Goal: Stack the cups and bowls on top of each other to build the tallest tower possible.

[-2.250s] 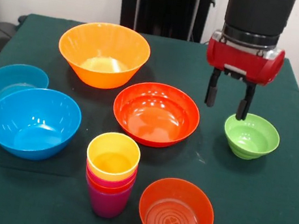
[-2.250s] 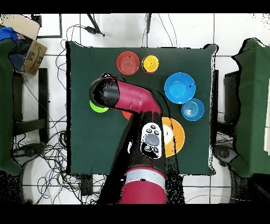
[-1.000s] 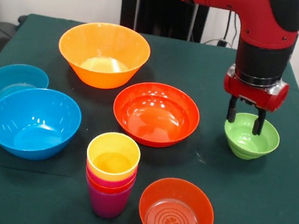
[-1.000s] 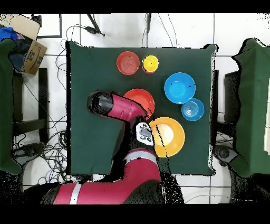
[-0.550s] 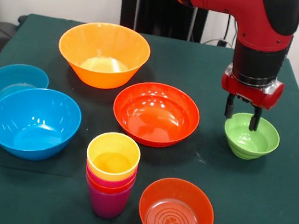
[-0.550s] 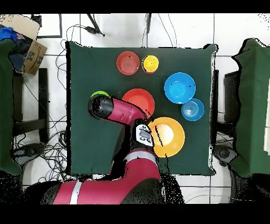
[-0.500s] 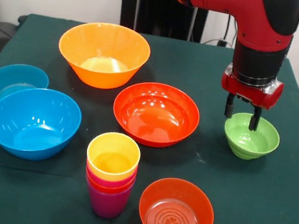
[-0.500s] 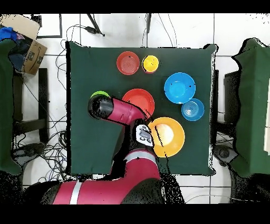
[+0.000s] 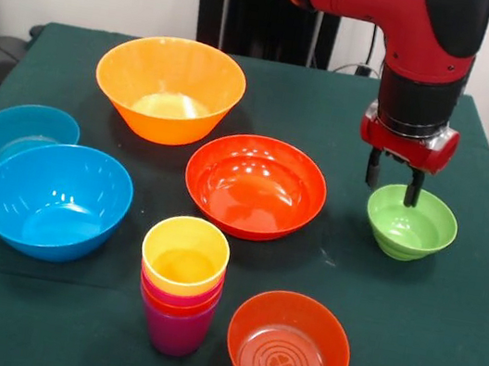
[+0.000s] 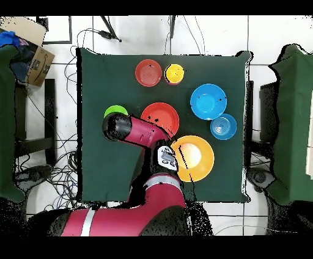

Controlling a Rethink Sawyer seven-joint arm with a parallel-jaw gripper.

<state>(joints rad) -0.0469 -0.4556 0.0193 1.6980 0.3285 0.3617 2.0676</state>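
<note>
From the front, the small blue bowl [image 9: 26, 130] sits far left, touching the large blue bowl [image 9: 55, 199]. The orange-yellow bowl [image 9: 169, 88] stands farther back. The tower [image 9: 181, 283] of nested cups rises near the front, just beside the translucent orange bowl [image 9: 288, 350]. The red-orange bowl [image 9: 255, 186] lies mid-table. At right, the gripper [image 9: 391, 186] hangs with fingers apart over the green bowl's [image 9: 411, 223] far rim.

Glossy red arm [image 9: 387, 5] with a black wrist section, red gripper [image 9: 392, 181] housing (thin black fingers [image 9: 373, 169]).
</note>
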